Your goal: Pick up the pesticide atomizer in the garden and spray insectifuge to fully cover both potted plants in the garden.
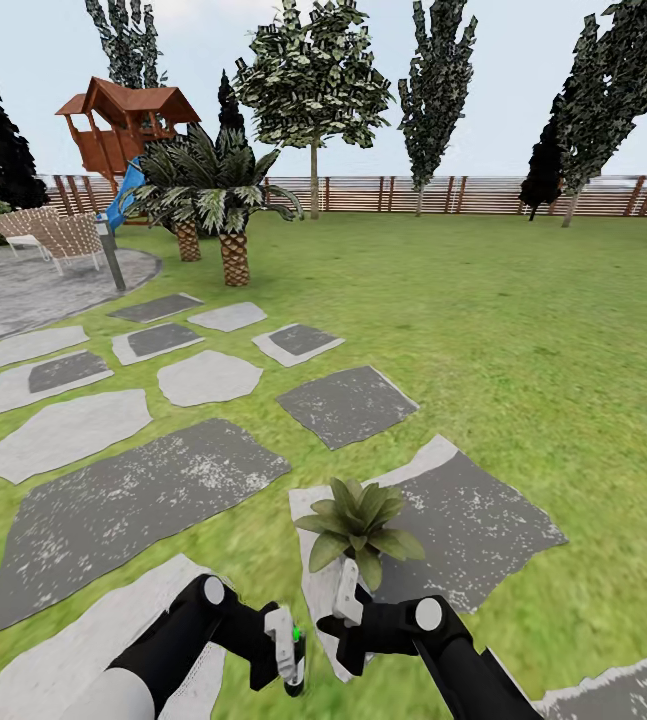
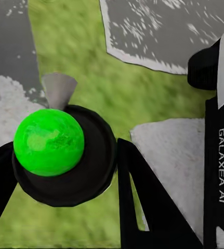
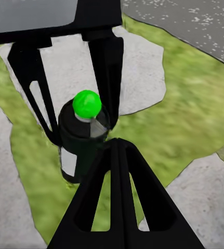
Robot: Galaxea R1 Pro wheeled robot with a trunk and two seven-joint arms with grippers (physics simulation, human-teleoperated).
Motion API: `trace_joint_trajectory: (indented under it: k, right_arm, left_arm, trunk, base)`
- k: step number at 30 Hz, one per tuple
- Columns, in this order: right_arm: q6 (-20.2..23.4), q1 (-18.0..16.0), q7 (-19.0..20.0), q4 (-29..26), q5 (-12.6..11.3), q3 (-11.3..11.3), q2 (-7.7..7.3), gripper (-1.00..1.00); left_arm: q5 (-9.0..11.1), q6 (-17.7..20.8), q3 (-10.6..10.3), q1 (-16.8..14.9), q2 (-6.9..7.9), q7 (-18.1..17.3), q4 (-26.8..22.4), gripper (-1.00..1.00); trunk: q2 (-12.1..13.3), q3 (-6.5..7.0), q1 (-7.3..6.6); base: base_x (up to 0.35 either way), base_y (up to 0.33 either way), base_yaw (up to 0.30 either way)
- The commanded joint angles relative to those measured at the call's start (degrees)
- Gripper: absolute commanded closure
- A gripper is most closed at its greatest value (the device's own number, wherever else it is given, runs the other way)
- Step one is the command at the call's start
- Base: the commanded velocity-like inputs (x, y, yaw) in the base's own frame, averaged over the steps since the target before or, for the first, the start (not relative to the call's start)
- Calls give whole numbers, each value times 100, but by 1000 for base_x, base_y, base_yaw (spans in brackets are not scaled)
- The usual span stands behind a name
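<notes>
Item: pesticide atomizer (image 1: 293, 655), a dark bottle with a bright green ball top and a small grey nozzle, held upright in the left gripper (image 1: 285, 652) low over the lawn (image 1: 523, 330); in the right wrist view the two black fingers (image 3: 105, 62) of the left gripper stand on either side of the bottle (image 3: 79, 140) and press against it, and in the left wrist view the green top (image 2: 48, 141) sits between the same fingers, so the grip is closed on the atomizer. Item: right gripper (image 1: 348, 605), just beside the atomizer on the side toward the potted plant; its black fingers point toward the atomizer, and whether its jaws are parted or closed cannot be told. Item: potted plant (image 1: 360, 525), a rosette of pointed green leaves standing just beyond the atomizer, at the near edge of a grey and white stepping stone (image 1: 463, 520); its pot is hidden by the leaves, and no whitish specks can be made out on them at this size. Item: further stepping stones (image 1: 133, 490), running away from the atomizer across the grass toward a round grey paved patio (image 1: 33, 290). Item: two woven lounge chairs (image 1: 48, 235) on that patio. Item: a clump of short palms (image 1: 213, 195), a wooden playhouse (image 1: 128, 125) with a blue slide, tall trees (image 1: 313, 75), and a slatted wooden fence (image 1: 463, 195), all well beyond the atomizer at the far edge of the garden.
</notes>
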Motion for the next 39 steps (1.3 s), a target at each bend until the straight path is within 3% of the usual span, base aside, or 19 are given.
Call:
trace_joint_trajectory:
  k: [1, 8, 12, 14, 16, 18, 19, 20, 23, 26, 28, 30, 31, 33, 34, 36, 39]
  right_arm:
    - [20, -2, 22, -9, 24, -2, 1, 100]
    - [8, -1, 20, 8, 37, -19, -13, 100]
    - [1, -1, 6, 23, 39, -64, -62, 100]
    - [-13, -1, -17, 32, 34, -285, -247, 100]
    - [-19, -1, -25, 35, 23, -703, -456, 100]
    - [-27, 2, -29, 93, 18, -1419, -598, 100]
    - [-34, 4, -30, 178, 17, -1744, -626, -100]
    - [-41, 5, -30, 237, 16, -1912, -636, -100]
    - [-158, 7, -39, 726, 29, -2939, -671, -100]
    - [-458, 14, -131, 1133, 37, -3734, -751, -100]
    - [-771, 23, -426, 1454, 40, -4277, -846, -100]
    - [-1019, 30, -946, 1789, 41, -4683, -914, -100]
    - [-1067, 31, -1105, 1865, 41, -4761, -924, -100]
    - [-1300, 41, -2279, 2259, 40, -5089, -955, -100]
    - [-1343, 43, -2487, 2324, 38, -5123, -955, -100]
    - [-1650, 70, -3384, 2707, 30, -5214, -956, -100]
    - [-2027, 82, -3859, 3124, 26, -5238, -955, -100]
  left_arm:
    - [-21, 21, 4, -2, 68, -18, -6, 100]
    - [0, 54, 13, 6, 570, -7, -6, 100]
    - [-28, 64, 17, 33, 639, 63, -12, 100]
    - [-33, 264, 83, 17, 662, 94, -15, 100]
    - [-30, 583, 285, 11, 665, 154, -20, 100]
    - [-27, 915, 659, 8, 652, 352, -22, 100]
    - [-22, 990, 815, 11, 639, 471, -21, 100]
    - [-19, 1018, 892, 12, 632, 536, -20, 100]
    - [4, 1110, 1255, 15, 596, 907, -9, 100]
    - [24, 1229, 1388, 18, 571, 1064, -1, 100]
    - [41, 1491, 1429, 18, 556, 1110, -2, 100]
    - [105, 1776, 1452, 17, 543, 1128, -4, 100]
    - [135, 1836, 1457, 16, 538, 1131, -4, 100]
    - [393, 2162, 1474, 16, 518, 1144, -7, 100]
    - [432, 2231, 1471, 16, 516, 1145, -10, 100]
    - [557, 2641, 1449, 13, 506, 1143, -64, 100]
    - [597, 2965, 1431, 4, 464, 1143, -102, 100]
  trunk:
    - [-2, -5, -1]
    - [-2, -5, -1]
    - [-2, -5, -1]
    - [-2, -5, -1]
    - [-2, -5, -1]
    - [-2, -5, -1]
    - [-2, -5, -1]
    - [-2, -5, -1]
    - [-2, -5, -1]
    - [-2, -5, -1]
    - [-2, -5, -1]
    - [-2, -5, -1]
    - [-2, -5, -1]
    - [-2, -5, -1]
    - [-2, -5, -1]
    - [-2, -5, -1]
    - [-2, -5, -1]
  base:
    - [0, 0, 0]
    - [0, 0, 0]
    - [0, 0, 0]
    - [0, 0, 0]
    - [0, 0, 0]
    - [0, 0, 0]
    - [0, 0, 0]
    - [0, 0, 0]
    - [0, 0, 0]
    - [0, 0, 0]
    - [0, 0, 0]
    - [0, 0, 0]
    - [0, 0, 0]
    - [0, 0, 0]
    - [0, 0, 0]
    - [0, 0, 0]
    - [0, 0, 0]
